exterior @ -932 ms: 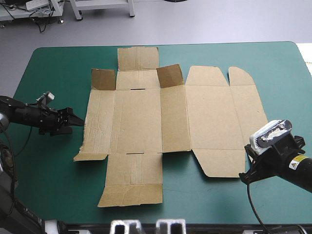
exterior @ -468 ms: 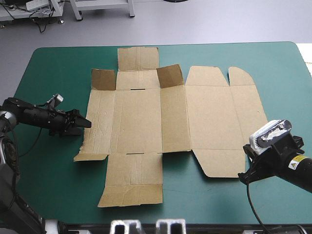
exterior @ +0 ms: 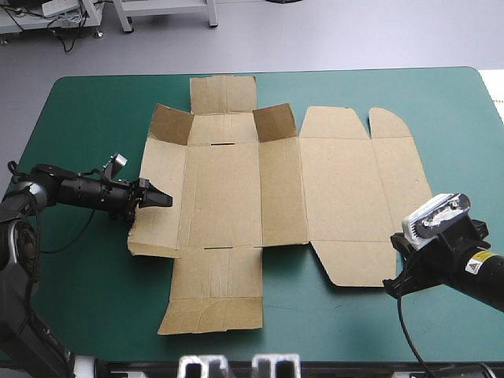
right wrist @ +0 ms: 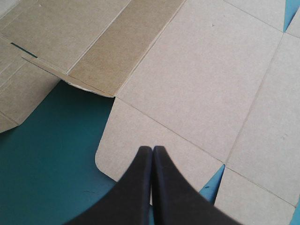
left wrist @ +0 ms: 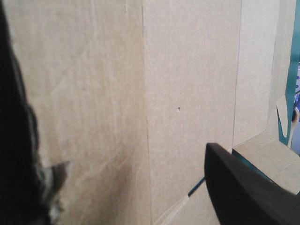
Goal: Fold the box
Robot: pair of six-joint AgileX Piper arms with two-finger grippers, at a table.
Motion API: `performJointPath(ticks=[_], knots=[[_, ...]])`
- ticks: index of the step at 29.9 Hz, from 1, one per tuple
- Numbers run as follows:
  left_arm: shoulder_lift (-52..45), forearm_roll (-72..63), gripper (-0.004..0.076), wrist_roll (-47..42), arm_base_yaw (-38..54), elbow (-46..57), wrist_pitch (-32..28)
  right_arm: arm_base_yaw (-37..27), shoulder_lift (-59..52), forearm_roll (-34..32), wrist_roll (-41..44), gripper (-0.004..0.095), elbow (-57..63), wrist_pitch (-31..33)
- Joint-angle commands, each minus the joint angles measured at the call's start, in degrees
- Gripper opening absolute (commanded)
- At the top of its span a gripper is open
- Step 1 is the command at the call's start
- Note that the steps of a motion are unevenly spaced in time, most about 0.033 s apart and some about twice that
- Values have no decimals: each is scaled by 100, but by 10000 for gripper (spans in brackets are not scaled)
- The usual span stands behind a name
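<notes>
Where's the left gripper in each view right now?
High view: left gripper at the box's left panel.
Left wrist view: its fingers stand apart against the board.
Right wrist view: not in it.
Shared landmark: the box.

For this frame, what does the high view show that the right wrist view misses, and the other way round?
Only the high view: the whole outline of the box, and the left gripper at its left panel, which tilts up off the teal-green cover. Only the right wrist view: the right gripper up close, its fingers shut in a pointed arch over the rounded flap at the box's near right corner. Both: brown board lying on the cover.
</notes>
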Motion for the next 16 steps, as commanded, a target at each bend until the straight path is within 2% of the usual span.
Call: performJointPath(ticks=[1, 10, 13, 16], knots=[[-134, -80, 474, 37, -129, -19, 403, -35, 15, 197, -44, -24, -129, -257], [-100, -57, 454, 27, -341, -19, 153, -35, 15, 198, -33, -24, -129, -190], [7, -33, 405, 27, -394, -19, 141, -35, 15, 198, -19, -25, -129, -190], [122, -24, 309, -12, -445, -19, 69, -35, 15, 198, 27, -24, -129, -190]])
